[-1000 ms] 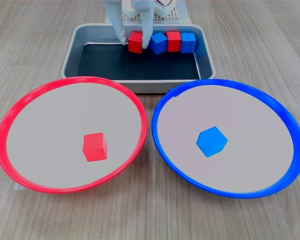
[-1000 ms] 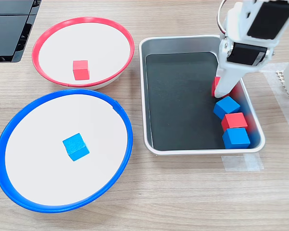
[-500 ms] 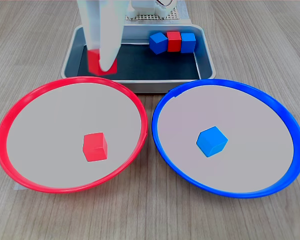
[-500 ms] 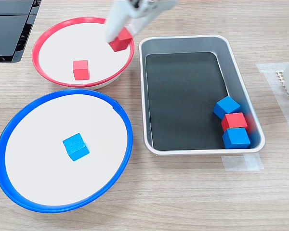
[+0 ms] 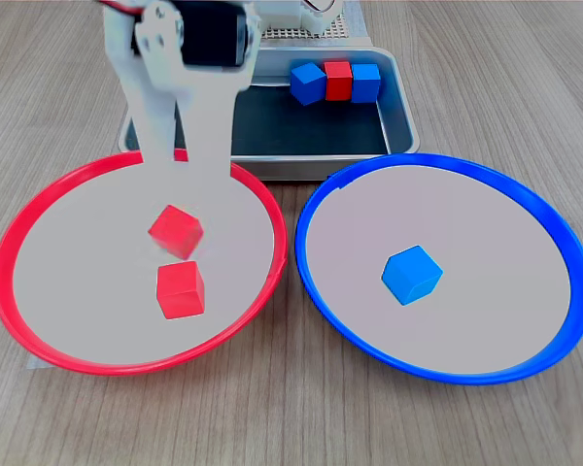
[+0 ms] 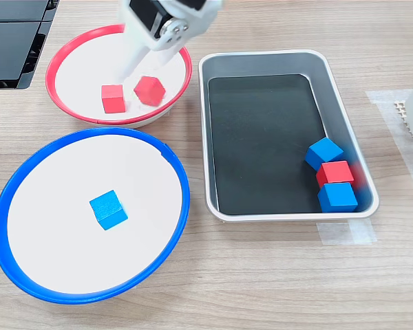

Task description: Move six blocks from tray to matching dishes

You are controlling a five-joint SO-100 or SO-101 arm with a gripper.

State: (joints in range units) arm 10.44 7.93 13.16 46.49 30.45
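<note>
Wood table, two matte red blocks [image 5: 178, 260] in red-rimmed dish [image 5: 39, 349]

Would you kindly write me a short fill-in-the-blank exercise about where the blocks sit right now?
1. The tray holds ___ blocks.
2. The red-rimmed dish holds ___ red blocks.
3. The blue-rimmed dish holds one ___ block.
4. In the tray, the single red block sits between two ___ ones.

Missing words: three; two; blue; blue
</note>
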